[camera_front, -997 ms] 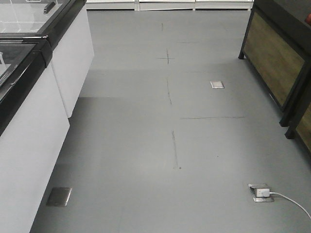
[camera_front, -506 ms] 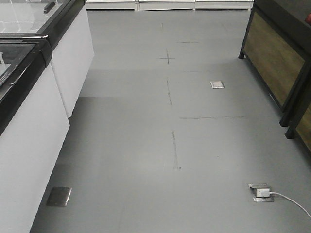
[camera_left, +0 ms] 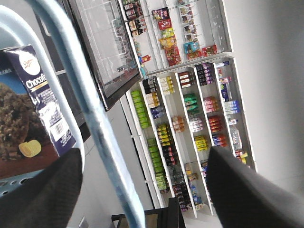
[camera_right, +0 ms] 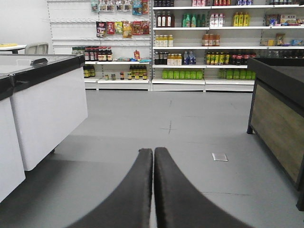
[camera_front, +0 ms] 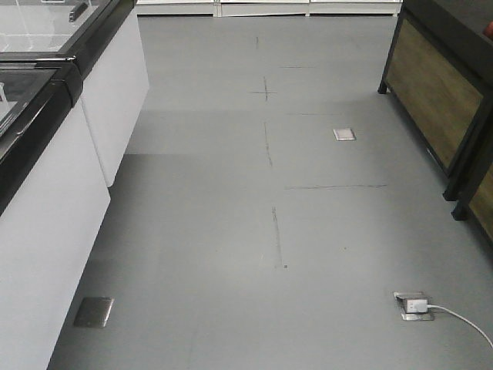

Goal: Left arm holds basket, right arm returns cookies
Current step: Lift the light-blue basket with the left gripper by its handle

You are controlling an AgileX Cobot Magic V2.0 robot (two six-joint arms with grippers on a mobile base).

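The cookies point(camera_left: 29, 97) stand in the basket point(camera_left: 19, 183), beside its handle point(camera_left: 88, 109) and left of the left gripper point(camera_left: 142, 156), whose 2 fingers point(camera_left: 47, 190) spread wide astride that handle. The right gripper point(camera_right: 153, 151), pressed closed and empty, faces the aisle point(camera_right: 156, 123); the cookies lie outside its view.

The floor point(camera_front: 231, 216) is smooth, matt grey, with dull brushed-metal floor plates point(camera_front: 94, 311) set into it. The chest freezers point(camera_front: 54, 231) have smooth white sides, glossy black rims and glass lids. The display stand point(camera_front: 431, 92) shows wood-grain panels in a matt black frame. The basket point(camera_left: 92, 114) is smooth light blue plastic with a faint sheen. The cookies point(camera_left: 33, 109) come in a glossy printed card carton. The left gripper point(camera_left: 142, 152) and right gripper point(camera_right: 153, 151) have matt black, slightly grainy fingers.
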